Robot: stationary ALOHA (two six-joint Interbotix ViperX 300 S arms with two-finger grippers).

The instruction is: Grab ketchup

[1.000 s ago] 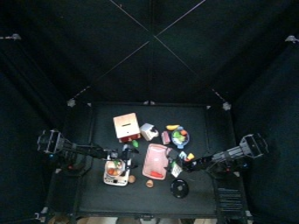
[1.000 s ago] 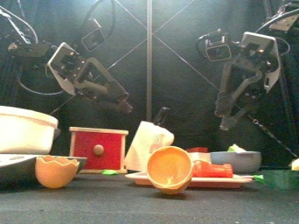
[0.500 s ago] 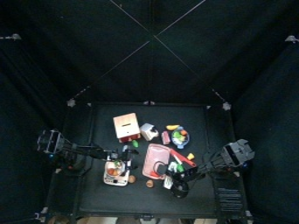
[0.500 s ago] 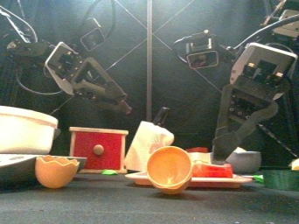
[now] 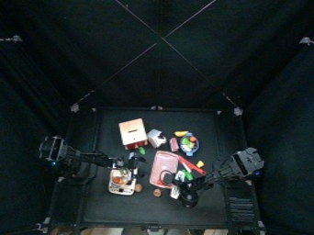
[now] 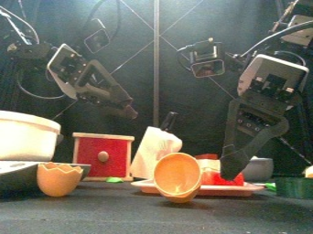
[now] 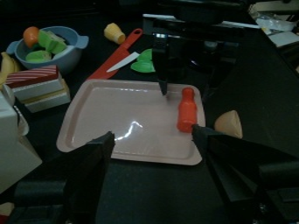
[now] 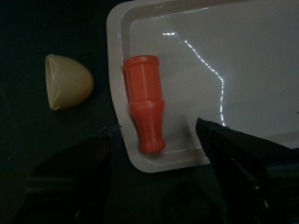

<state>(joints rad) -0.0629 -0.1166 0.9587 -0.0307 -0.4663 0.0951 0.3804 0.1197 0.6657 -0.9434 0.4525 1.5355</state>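
The black curtains swallow most light, so the top view stays dim, with only the table's middle lit. White glare streaks lie on the glossy pale pink plastic tray (image 8: 222, 79) (image 7: 117, 122) in both wrist views. The right gripper's (image 8: 155, 131) own black jaws sit dark and blurred in the near foreground.

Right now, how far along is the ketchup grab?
Done: the right gripper is down over the pink tray, jaws open either side of the red ketchup bottle. In hand: nothing yet. Left: close and lift. The left gripper hangs open beside the tray.
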